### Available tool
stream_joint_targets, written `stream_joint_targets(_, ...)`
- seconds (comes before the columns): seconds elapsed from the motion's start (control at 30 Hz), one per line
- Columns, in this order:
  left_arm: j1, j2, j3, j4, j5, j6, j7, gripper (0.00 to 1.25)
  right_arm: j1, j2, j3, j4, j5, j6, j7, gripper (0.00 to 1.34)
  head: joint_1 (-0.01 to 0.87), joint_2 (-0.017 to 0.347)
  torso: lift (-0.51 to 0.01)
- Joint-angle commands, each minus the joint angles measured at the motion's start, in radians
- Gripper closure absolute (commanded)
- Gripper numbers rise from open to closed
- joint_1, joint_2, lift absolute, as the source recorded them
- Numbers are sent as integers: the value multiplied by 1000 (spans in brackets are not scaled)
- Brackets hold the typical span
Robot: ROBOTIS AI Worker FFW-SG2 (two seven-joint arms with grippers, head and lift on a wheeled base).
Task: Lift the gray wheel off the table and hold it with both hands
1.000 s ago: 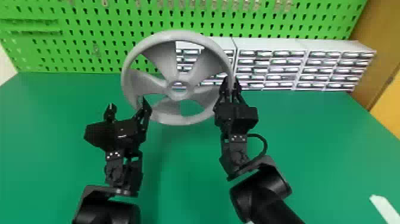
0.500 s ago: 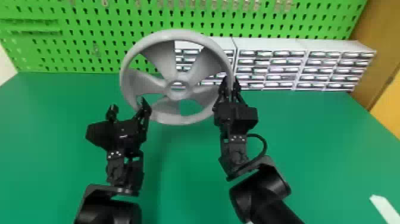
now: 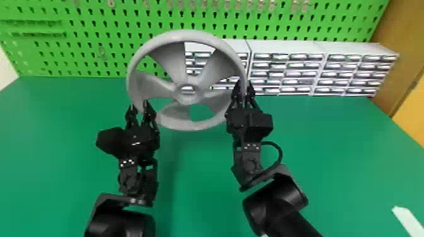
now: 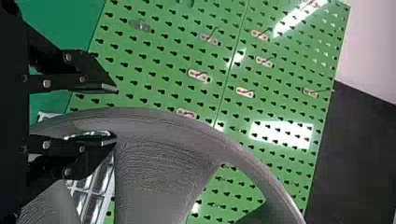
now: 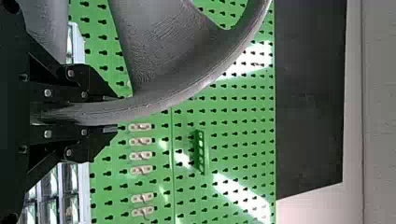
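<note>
The gray wheel (image 3: 192, 35) stands upright above the green table, its spoked face toward the head camera. At its lower left rim is my left gripper (image 3: 138, 105), fingers parted on either side of the rim. My right gripper (image 3: 243, 84) is shut on the right side of the rim. In the left wrist view, the wheel (image 4: 154, 172) passes between the fingers of the left gripper (image 4: 112, 114), with a gap beside one finger. The right wrist view has the wheel's rim (image 5: 177, 91) pinched in the right gripper (image 5: 112, 114).
Behind the wheel, white drawer cabinets (image 3: 287, 47) line the back of the green table (image 3: 331, 151). A green pegboard (image 3: 94, 25) rises behind them. A white strip (image 3: 408, 220) lies at the lower right.
My left gripper's fingers have drawn closer together around the rim, and that gripper has shifted slightly. The wheel and right gripper have hardly moved.
</note>
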Motion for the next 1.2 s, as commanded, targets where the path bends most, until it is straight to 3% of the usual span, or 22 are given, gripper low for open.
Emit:
stream_joint_targets(0.0,2,0,-13,-1,-10,-15,22,892,0,1,0,0,4,1,-2,1217,711,15,-98)
stream_joint_targets(0.87,3,-3,-2,-10,12,-15,36,930,0,1,-4,3,9,3,-4,1217,711,15,-98)
stream_joint_targets(1.17,17,-2,28,-61,-2,37,37,930,7,1,-16,15,23,18,-4,1217,711,15,-98)
